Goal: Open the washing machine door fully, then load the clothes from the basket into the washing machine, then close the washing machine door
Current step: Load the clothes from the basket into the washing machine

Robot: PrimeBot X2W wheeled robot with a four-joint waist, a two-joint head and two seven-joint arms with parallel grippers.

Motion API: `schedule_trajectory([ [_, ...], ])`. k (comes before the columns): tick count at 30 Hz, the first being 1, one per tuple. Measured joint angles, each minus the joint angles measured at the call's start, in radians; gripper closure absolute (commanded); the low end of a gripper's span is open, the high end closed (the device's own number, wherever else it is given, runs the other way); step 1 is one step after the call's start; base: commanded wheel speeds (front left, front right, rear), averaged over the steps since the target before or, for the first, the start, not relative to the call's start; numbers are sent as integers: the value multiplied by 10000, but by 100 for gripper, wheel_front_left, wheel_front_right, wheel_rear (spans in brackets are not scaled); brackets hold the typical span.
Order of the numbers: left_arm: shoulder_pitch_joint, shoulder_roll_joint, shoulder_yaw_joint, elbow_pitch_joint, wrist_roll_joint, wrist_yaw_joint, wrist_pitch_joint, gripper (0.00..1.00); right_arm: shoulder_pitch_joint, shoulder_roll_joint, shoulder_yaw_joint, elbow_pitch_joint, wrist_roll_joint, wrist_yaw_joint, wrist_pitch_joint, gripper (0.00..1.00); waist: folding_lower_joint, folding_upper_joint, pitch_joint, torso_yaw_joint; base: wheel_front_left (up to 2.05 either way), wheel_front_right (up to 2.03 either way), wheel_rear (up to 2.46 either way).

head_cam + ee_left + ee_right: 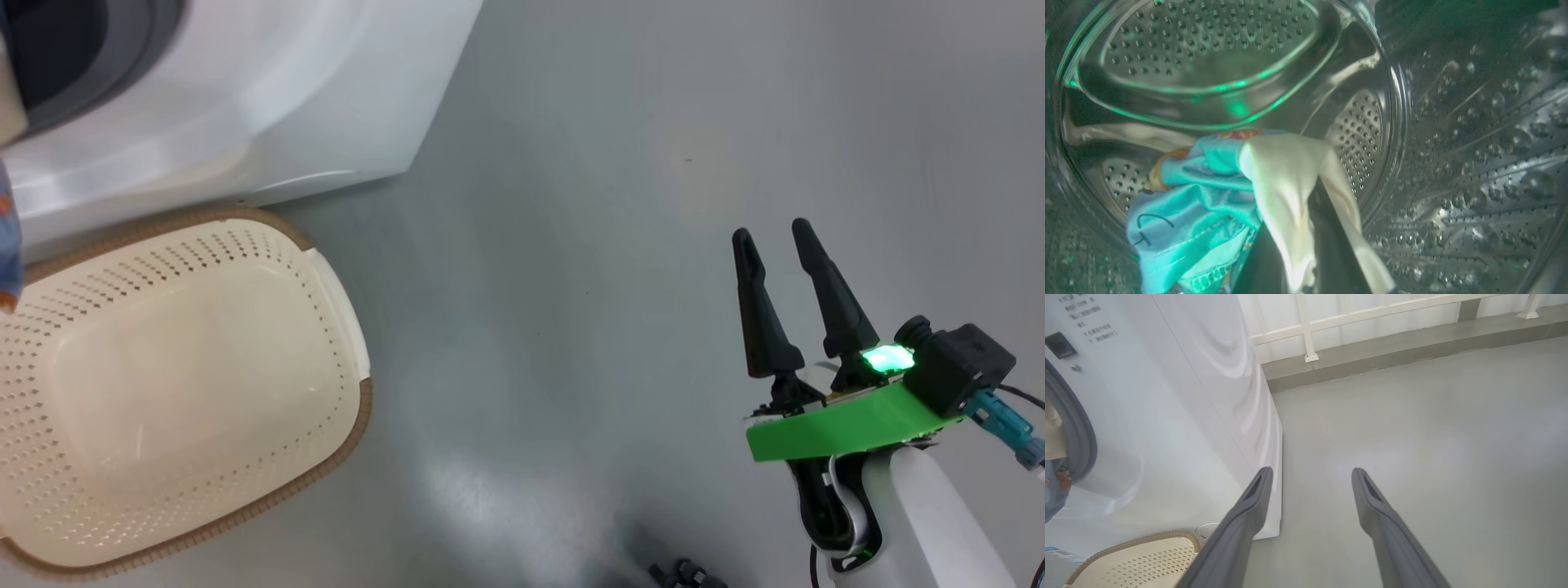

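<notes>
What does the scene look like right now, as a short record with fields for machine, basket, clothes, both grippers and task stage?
machine: big white front-loading washing machine, perforated steel drum
basket: oval cream plastic basket with brown rim, empty, beside the machine
clothes: blue and cream fabric bundle, held at the drum's opening
left gripper: jaws shut on the clothes
right gripper: jaws open, empty, above the grey floor
stage: clothes at drum, not yet released

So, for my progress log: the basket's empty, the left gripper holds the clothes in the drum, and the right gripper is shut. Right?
No: the right gripper is open, jaws apart, as the right wrist view shows. The rest holds.
</notes>
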Motion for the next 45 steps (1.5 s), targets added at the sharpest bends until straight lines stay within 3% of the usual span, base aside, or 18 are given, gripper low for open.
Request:
schedule_trajectory([
  [8, 681, 12, 798, -1639, 410, 161, -10, 97, -171, 2, 35, -136, 178, 0, 0, 0, 0, 0, 185, -35, 0, 0, 0],
  [9, 802, 6, 899, -1615, 430, 184, -10, 77, -171, 2, 42, -138, 190, 0, 0, 0, 0, 0, 191, -39, 0, 0, 0],
  [10, 913, -8, 940, -1398, 430, 165, -12, 69, -171, 2, 48, -140, 194, 0, 0, 0, 0, 0, 186, -37, 0, 0, 0],
  [11, 1030, -13, 917, -1016, 451, 107, -12, 55, -171, 4, 56, -138, 194, 0, 0, 0, 0, 0, 172, -31, 0, 0, 0],
  [13, 1200, -58, 917, -90, 493, 25, -10, 0, -171, 4, 71, -138, 198, 0, 0, 0, 0, 0, 130, -21, 0, 0, 0],
  [19, 963, -90, 817, 1478, 508, -157, -8, 0, -170, 4, 75, -127, 224, 0, 0, 0, -1, 0, -3, 30, 0, 0, 0],
  [28, 733, -267, 857, 1668, 504, -253, -8, 0, -170, 4, 58, -113, 224, 0, 0, 0, -1, 0, -188, 122, 0, 0, 0],
  [36, 1676, -608, 1344, 602, 489, -61, -8, 0, -160, 4, 12, -92, 157, 0, 0, 0, -1, 0, -511, 259, 0, 0, 0],
  [45, 3710, -1561, 2272, -1143, 460, -6, -10, 0, -103, -46, -69, -21, 71, 0, 0, 0, -1, 0, -1138, 550, 0, 0, 0],
])
